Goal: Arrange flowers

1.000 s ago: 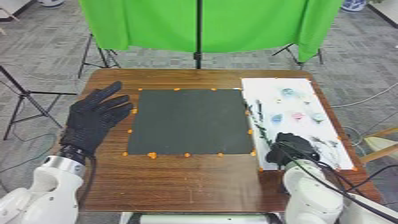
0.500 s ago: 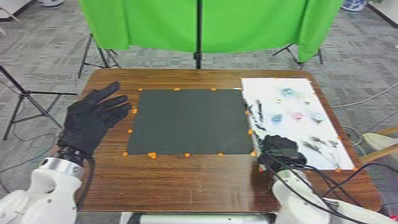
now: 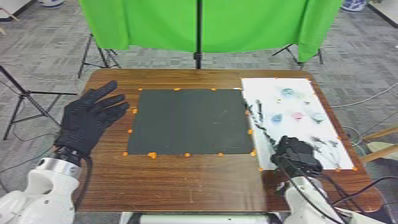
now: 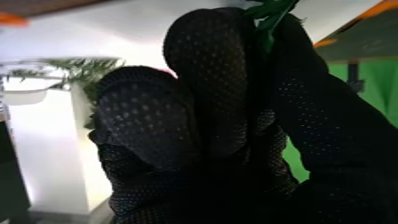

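Leafy green stem pinched by right hand in black fabric glove, over long white sheet, right of dark square mat. Left hand in black fabric glove left of mat, fingers loose, nothing held. Stem looks light, bendy; leaves could tear, so best held low down. Brown wooden table under mat; green cloth beyond mat.

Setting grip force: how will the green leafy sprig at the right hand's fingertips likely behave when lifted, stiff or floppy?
Probably light and a bit floppy: the green leafy sprig shows thin, narrow leaves. It could also twist or slip, since the right hand pinches it only near the fingertips.
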